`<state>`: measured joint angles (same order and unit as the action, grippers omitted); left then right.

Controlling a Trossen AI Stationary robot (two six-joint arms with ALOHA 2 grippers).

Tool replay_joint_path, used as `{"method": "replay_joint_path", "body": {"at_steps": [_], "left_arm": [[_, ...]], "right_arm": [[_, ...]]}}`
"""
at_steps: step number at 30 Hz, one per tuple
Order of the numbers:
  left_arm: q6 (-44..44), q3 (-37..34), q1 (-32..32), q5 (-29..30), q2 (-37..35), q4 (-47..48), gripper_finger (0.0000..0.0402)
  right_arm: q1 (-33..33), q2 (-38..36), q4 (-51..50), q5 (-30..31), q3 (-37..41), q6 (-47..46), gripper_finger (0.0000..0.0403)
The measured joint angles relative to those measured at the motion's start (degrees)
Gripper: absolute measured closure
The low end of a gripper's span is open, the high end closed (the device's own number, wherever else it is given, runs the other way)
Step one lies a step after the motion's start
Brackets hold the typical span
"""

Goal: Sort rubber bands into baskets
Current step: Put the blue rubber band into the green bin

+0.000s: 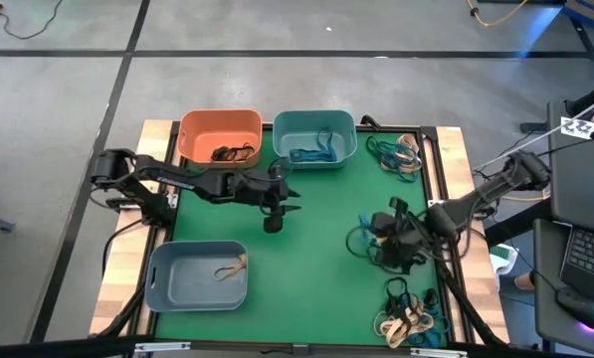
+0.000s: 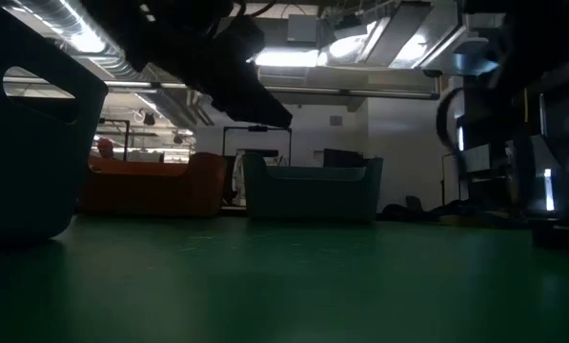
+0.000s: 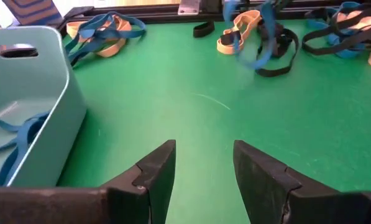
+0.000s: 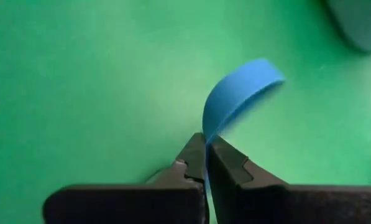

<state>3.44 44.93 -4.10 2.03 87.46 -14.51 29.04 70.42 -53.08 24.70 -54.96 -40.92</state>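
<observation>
The right hand (image 4: 205, 163) is pinching a blue rubber band (image 4: 238, 94) between its closed fingers; the band is arching up and away from the fingertips, clear of the green worktop (image 4: 79, 81) beneath it. In the high view this right hand (image 1: 384, 231) is hovering well above the worktop's right half, with one pile of bands (image 1: 398, 151) lying beyond it near the far right corner and another pile (image 1: 408, 313) lying nearer the front edge.

The left hand (image 3: 204, 168) is standing open and empty, its two dark fingers (image 3: 157, 168) spread over bare green mat. Just beside it, the teal basket (image 3: 42, 106) is holding blue bands (image 3: 14, 140), and well ahead of the fingertips tan, blue and black bands (image 3: 260, 34) are lying scattered. From above, the left hand (image 1: 274, 211) is hovering just in front of the gap between the orange basket (image 1: 220, 132), which is carrying dark bands (image 1: 235, 153), and the teal one. The grey-blue basket (image 1: 197, 275), lying nearer the front edge than this hand, is holding a tan band (image 1: 232, 266).
</observation>
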Motion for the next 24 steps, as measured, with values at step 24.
{"method": "replay_joint_path", "body": {"at_steps": [24], "left_arm": [[2.49,-12.41,-0.91,0.15,-11.50,-11.35,0.0243]], "right_arm": [[-40.25,0.87,34.08,5.40,-6.43,51.04,0.0394]]}}
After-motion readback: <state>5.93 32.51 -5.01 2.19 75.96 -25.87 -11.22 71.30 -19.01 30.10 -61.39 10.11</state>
